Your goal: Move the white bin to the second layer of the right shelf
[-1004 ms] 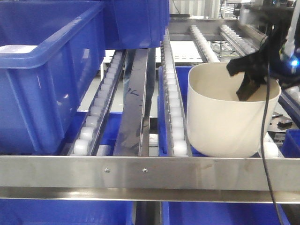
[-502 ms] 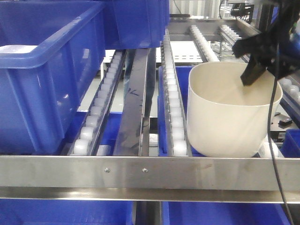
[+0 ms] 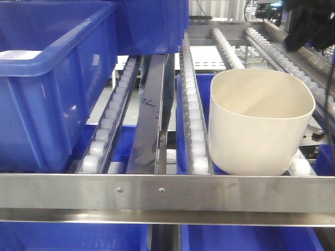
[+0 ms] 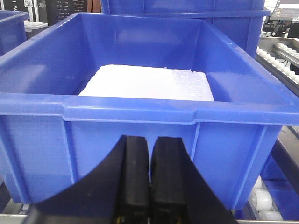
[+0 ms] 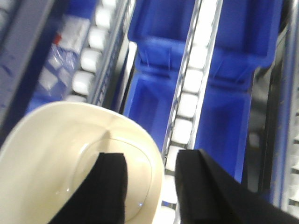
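Observation:
The white bin (image 3: 259, 123) stands upright on the right shelf second layer, on its white rollers (image 3: 194, 130) just behind the flat steel front rail (image 3: 167, 191). Nothing holds it. My right gripper (image 3: 308, 25) hangs dark at the top right, above and behind the bin. The right wrist view looks down on the bin (image 5: 56, 154). There my right gripper (image 5: 152, 156) is open above the rim, one finger (image 5: 112, 186) over the inside and the other (image 5: 203, 186) outside. My left gripper (image 4: 150, 140) is shut and empty, in front of a blue crate (image 4: 140, 130).
A large blue crate (image 3: 47, 78) fills the left lane, with another (image 3: 152, 23) behind it. A white foam block (image 4: 147, 81) lies in the crate ahead of the left gripper. A steel divider strip (image 3: 149, 115) runs between the lanes. More blue crates (image 3: 235, 238) sit on the level below.
My right gripper rose out of the white bin, up and to the right, and let go of its wall. The bin stays on the rollers.

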`<action>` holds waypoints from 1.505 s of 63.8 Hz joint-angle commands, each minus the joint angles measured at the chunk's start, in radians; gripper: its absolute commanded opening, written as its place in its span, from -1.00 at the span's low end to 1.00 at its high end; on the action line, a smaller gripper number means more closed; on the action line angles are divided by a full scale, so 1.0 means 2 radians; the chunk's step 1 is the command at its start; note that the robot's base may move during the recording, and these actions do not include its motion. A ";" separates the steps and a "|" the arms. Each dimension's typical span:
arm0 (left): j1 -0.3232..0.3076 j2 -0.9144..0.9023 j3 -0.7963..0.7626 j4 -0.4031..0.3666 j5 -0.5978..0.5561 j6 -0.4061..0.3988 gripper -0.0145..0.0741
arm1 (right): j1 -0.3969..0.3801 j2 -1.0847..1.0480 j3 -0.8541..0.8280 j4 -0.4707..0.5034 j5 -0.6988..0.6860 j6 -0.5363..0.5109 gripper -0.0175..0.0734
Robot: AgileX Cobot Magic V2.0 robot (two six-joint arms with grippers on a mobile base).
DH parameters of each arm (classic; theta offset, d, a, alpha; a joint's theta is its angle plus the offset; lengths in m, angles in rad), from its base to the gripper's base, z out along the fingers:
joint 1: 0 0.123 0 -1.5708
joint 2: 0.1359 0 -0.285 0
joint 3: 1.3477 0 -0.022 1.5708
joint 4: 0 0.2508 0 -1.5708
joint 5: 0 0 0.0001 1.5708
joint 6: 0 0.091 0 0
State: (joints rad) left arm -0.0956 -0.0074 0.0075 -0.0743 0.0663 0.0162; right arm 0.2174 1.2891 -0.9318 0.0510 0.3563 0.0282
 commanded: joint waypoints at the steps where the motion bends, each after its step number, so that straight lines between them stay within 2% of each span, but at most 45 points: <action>1: -0.003 -0.001 0.018 -0.001 -0.043 -0.004 -0.48 | 0.000 -0.046 0.002 0.002 -0.045 0.000 0.07; 17: -0.003 -0.001 0.018 -0.001 -0.043 -0.004 -0.48 | 0.000 -0.173 0.087 0.002 -0.109 0.000 -0.52; 32: -0.003 -0.001 0.018 -0.001 -0.043 -0.004 -0.48 | -0.024 -0.277 0.170 0.002 -0.120 0.000 -0.49; 42: -0.003 -0.001 0.018 -0.001 -0.043 -0.004 -0.48 | -0.035 -0.318 0.197 0.002 -0.121 0.000 -0.49; 96: -0.003 -0.001 0.018 -0.001 -0.043 -0.004 -0.48 | -0.035 -0.326 0.200 0.002 -0.121 0.000 -0.49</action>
State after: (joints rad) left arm -0.0956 -0.0074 0.0075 -0.0743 0.0663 0.0162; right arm 0.1526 0.6514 -0.5073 0.0526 0.1985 0.0282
